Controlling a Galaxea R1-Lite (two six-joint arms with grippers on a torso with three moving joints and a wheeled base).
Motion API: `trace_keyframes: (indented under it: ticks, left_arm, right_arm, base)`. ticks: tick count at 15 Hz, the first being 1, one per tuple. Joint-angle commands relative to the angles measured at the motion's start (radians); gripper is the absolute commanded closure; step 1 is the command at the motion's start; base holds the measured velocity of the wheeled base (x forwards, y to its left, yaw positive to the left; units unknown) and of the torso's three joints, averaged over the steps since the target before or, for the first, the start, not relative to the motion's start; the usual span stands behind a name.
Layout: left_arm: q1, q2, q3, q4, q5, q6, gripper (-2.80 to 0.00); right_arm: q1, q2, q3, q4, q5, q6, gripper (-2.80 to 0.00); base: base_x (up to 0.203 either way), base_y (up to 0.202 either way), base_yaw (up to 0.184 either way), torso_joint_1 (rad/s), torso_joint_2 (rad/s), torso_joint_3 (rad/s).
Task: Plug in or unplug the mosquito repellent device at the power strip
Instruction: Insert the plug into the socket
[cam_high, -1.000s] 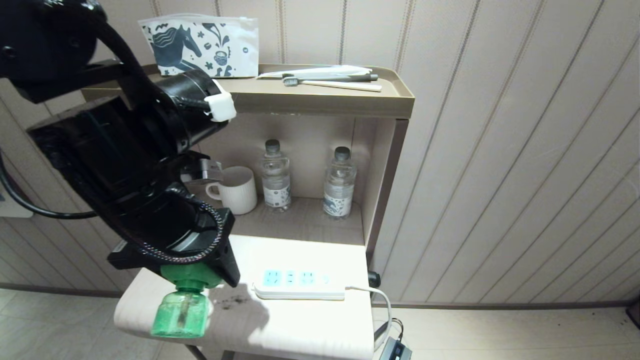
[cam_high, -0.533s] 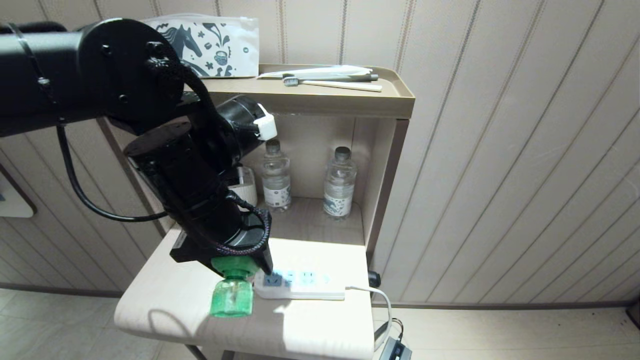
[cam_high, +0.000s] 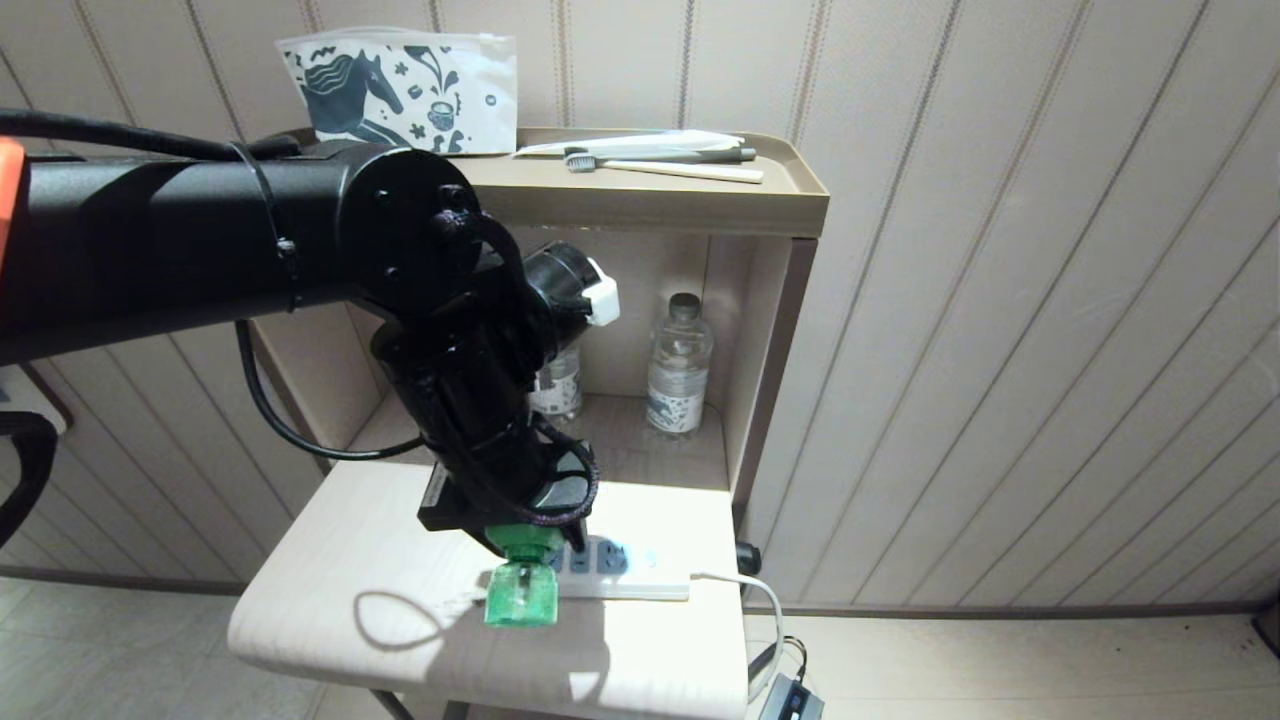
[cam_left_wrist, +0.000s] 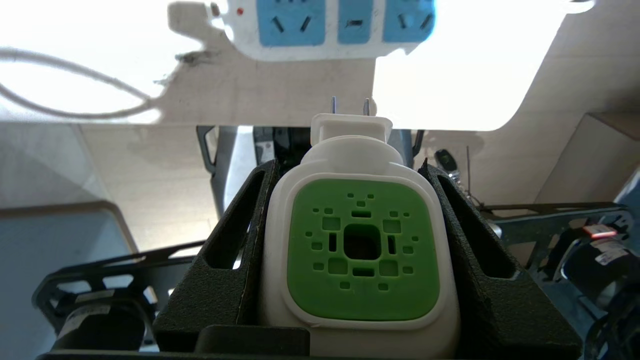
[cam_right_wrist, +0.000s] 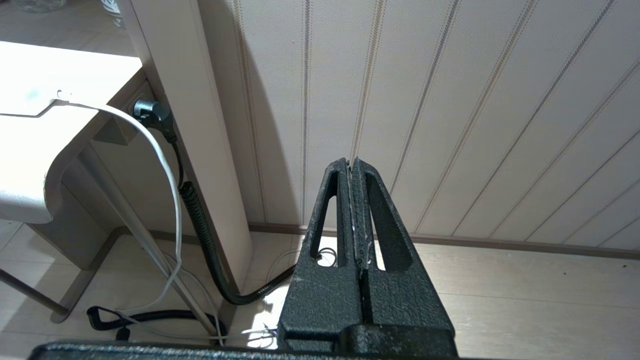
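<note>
Right now the left gripper (cam_high: 520, 540) is pinching the mosquito repellent device (cam_high: 522, 593) just above the power strip (cam_high: 620, 575)!

Its two black fingers (cam_left_wrist: 240, 260) clamp the white-and-green head from both sides, and the green bottle hangs out toward the front edge of the pale table (cam_high: 330, 620). Look at the wrist view: the two metal prongs (cam_left_wrist: 350, 105) point at the strip's blue socket faces (cam_left_wrist: 345, 22) with a clear gap between them, not plugged in. The strip lies flat near the table's right edge, its white cable (cam_high: 745, 585) dropping over that side. Down low by the striped wall, the right gripper (cam_right_wrist: 356, 172) sits parked, fingers pressed tight together on nothing. Behind, a water bottle (cam_high: 680, 365) stands in the shelf.
</note>
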Motion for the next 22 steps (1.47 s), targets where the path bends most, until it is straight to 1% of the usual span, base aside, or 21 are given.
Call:
trace_keyframes:
  ticks: [1,3,4,5,6,7,8,10,12,14,15,17,18,22]
  left_arm:
    - [-0.001,-0.02,0.0,0.003,-0.001,0.008,0.0]
    - [-0.001,-0.029,0.001,0.023,0.0,0.009,0.0]
    - [-0.001,-0.034,0.0,0.069,0.002,0.012,0.0]
    - [0.0,-0.036,0.0,0.089,0.005,0.015,0.0]
    - [0.008,-0.034,0.0,0.101,0.007,0.015,0.0]
    - [0.032,-0.027,0.001,0.1,0.015,0.015,0.0]
    - [0.038,-0.018,0.002,0.102,0.036,0.018,0.0]
    - [0.039,0.003,0.001,0.127,0.068,0.053,0.0]
    - [0.055,0.04,0.002,0.148,0.069,0.071,0.0]
    - [0.076,0.102,0.001,0.145,0.068,0.071,0.0]
    - [0.087,0.109,0.0,0.139,0.057,0.074,0.0]
    - [0.088,0.102,0.0,0.13,0.047,0.087,0.0]
    - [0.083,0.089,0.0,0.104,0.029,0.09,0.0]
    - [0.082,0.087,0.0,0.073,0.018,0.092,0.0]
  right_arm:
    - [0.0,-0.001,0.0,0.0,0.001,0.0,0.0]
    - [0.0,-0.001,0.0,0.0,0.001,0.0,0.0]
    - [0.0,-0.001,0.0,0.0,0.001,0.0,0.0]
    - [0.0,-0.001,0.0,0.0,0.001,0.0,0.0]
    - [0.0,-0.001,0.0,0.0,0.001,0.0,0.0]
    - [0.0,-0.001,0.0,0.0,0.001,0.0,0.0]
    - [0.0,-0.001,0.0,0.0,0.001,0.0,0.0]
    - [0.0,-0.001,0.0,0.0,0.001,0.0,0.0]
    - [0.0,-0.001,0.0,0.0,0.001,0.0,0.0]
    - [0.0,-0.001,0.0,0.0,0.001,0.0,0.0]
    - [0.0,-0.001,0.0,0.0,0.001,0.0,0.0]
    - [0.0,-0.001,0.0,0.0,0.001,0.0,0.0]
    - [0.0,-0.001,0.0,-0.001,0.001,0.0,0.0]
    - [0.0,-0.001,0.0,0.0,0.0,0.0,0.0]
  base:
    - [0.0,0.0,0.0,0.0,0.0,0.0]
    - [0.0,0.0,0.0,0.0,0.0,0.0]
    - [0.0,0.0,0.0,0.0,0.0,0.0]
    - [0.0,0.0,0.0,0.0,0.0,0.0]
    - [0.0,0.0,0.0,0.0,0.0,0.0]
    - [0.0,0.0,0.0,0.0,0.0,0.0]
    - [0.0,0.0,0.0,0.0,0.0,0.0]
    - [0.0,0.0,0.0,0.0,0.0,0.0]
    - [0.0,0.0,0.0,0.0,0.0,0.0]
    - [0.0,0.0,0.0,0.0,0.0,0.0]
    - [0.0,0.0,0.0,0.0,0.0,0.0]
    - [0.0,0.0,0.0,0.0,0.0,0.0]
    - [0.0,0.0,0.0,0.0,0.0,0.0]
    - [0.0,0.0,0.0,0.0,0.0,0.0]
